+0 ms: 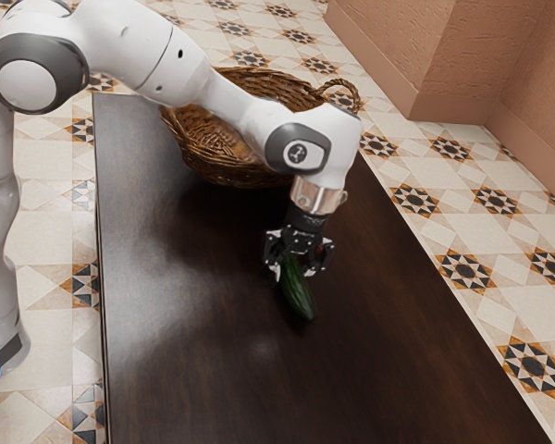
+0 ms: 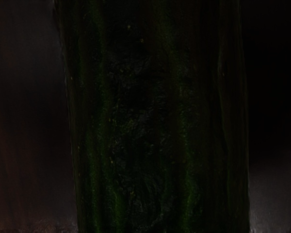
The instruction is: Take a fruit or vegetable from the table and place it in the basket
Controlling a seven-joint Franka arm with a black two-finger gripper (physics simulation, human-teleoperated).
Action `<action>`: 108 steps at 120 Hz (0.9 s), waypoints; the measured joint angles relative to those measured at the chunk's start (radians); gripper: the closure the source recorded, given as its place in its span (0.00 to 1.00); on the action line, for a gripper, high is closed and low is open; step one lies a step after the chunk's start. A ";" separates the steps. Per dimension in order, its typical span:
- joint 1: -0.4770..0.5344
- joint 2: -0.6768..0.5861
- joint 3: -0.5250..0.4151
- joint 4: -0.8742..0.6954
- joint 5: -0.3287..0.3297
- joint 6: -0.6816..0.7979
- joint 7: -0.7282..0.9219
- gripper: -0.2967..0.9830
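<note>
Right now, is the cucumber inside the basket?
No, the cucumber is at the gripper, outside the wicker basket.

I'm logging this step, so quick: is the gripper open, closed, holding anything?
Gripper: right at the cucumber; whether it is open or closed on it cannot be told.

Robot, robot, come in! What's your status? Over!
Black two-finger gripper right at long, dark green cucumber. Cucumber outside brown wicker basket. No obstacle seen.
</note>
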 joint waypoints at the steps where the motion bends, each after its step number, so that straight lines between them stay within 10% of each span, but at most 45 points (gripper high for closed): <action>1: 0.000 0.000 0.000 0.004 0.000 0.001 0.000 0.65; 74: -0.014 -0.053 0.005 0.346 0.224 -0.102 0.022 0.61; 108: -0.044 -0.159 0.229 0.351 0.267 -0.203 0.028 0.62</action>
